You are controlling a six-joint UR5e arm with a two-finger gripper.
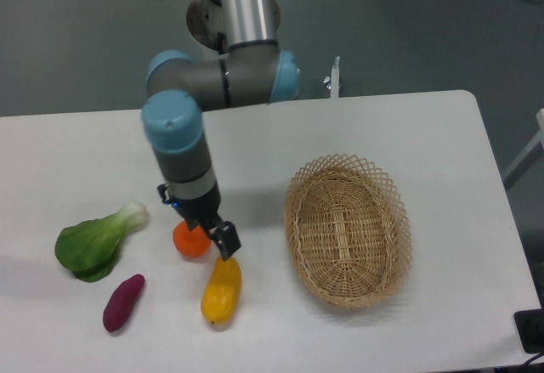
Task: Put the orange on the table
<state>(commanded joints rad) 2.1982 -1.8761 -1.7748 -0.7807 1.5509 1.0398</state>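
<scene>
Closest to the front edge of the large white flat table [425,135] lie two pieces of produce: a small dark purple, oblong sweet potato [123,302] on the left and an elongated yellow-orange vegetable [221,291] a little to its right, both resting flat on the tabletop and apart from one another.

Just behind the yellow-orange vegetable sits the small round bright orange fruit [190,241], low at the tabletop surface. The black two-finger gripper [204,235] hovers above it; one dark finger [226,240] shows at the fruit's right side, just above the tip of the yellow-orange vegetable. The jaws are open.

To the left, a leafy green bok choy with a pale stem [95,239] lies on the table, near the orange but not touching it. To the right, well apart from the fruit, stands an oval woven wicker basket [348,230], tan and open-topped.

The arm reaches down almost vertically from above: a grey wrist section with a light blue cap [172,122] points down toward the orange, tilted slightly so the gripper ends to the right of the cap. Behind it a horizontal grey link with blue joints [229,80] runs rightward, and a thick silver tube [242,3] rises out of the top of the view at the table's far edge.
</scene>
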